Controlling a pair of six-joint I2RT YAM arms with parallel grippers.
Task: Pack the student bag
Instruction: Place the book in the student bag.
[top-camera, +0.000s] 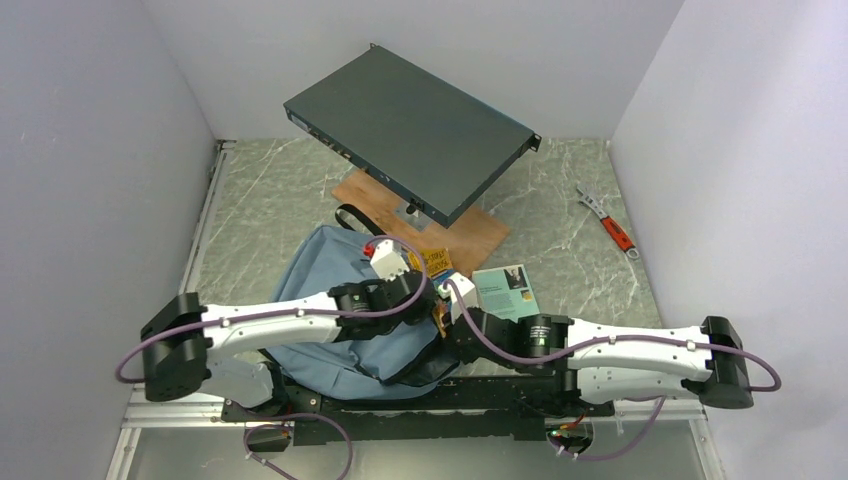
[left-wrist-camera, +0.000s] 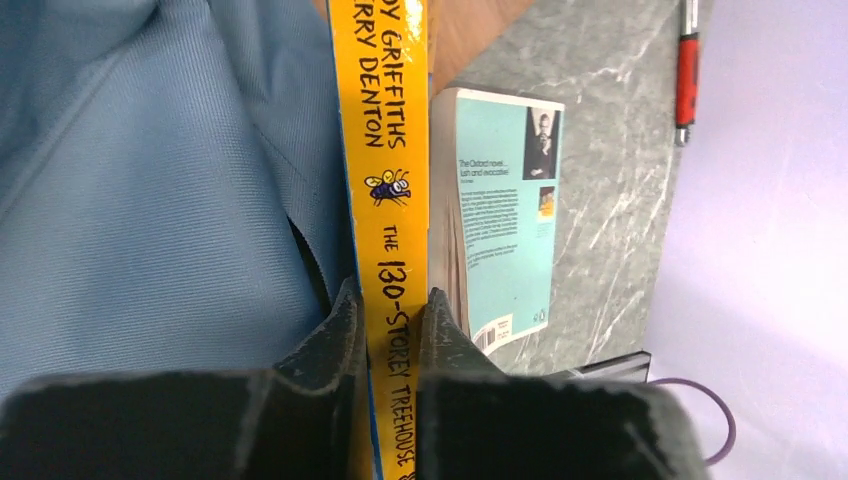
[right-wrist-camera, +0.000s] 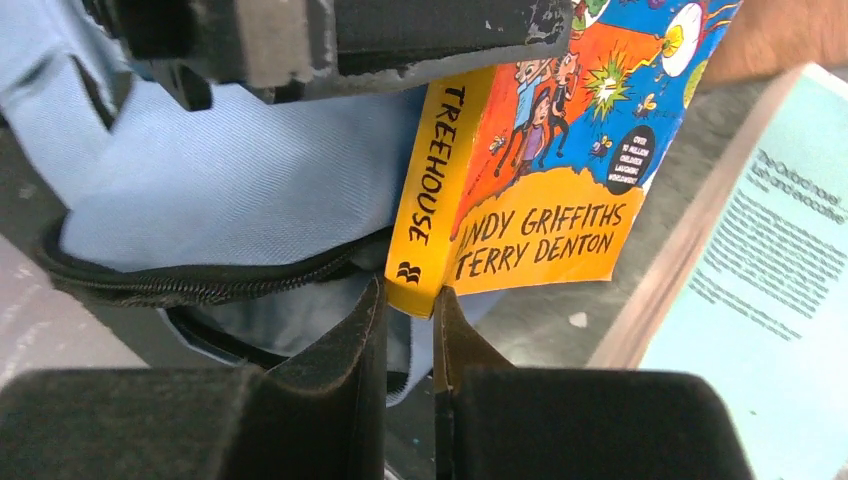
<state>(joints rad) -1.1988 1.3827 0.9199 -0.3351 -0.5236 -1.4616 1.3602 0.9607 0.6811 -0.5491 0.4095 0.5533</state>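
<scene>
The bench (top-camera: 270, 200) has a grey-green marbled top. It is closed in by plain pale walls (top-camera: 90, 150) on the left, right and far sides, with a metal rail (top-camera: 150, 410) along the near edge. Toward the back, a dark flat metal box (top-camera: 410, 130) sits tilted over a plywood board (top-camera: 470, 225). A red-handled wrench (top-camera: 610, 225) lies well apart near the right wall.

The student bag (top-camera: 320, 270) is slumped on the bench at left of centre, just ahead of the arm bases, with its black-zipped mouth facing right. A teal paperback (top-camera: 507, 290) lies flat on the marble just beside that mouth.

The left fingers (left-wrist-camera: 335, 340) are clamped on the spine of a yellow book (left-wrist-camera: 385, 150). The book is held on edge between the bag's blue fabric and the teal paperback.

The right fingers (right-wrist-camera: 350, 350) are almost together, low at the bag's opening and right under the yellow book's lower corner. They are not pinching the bag's fabric.
</scene>
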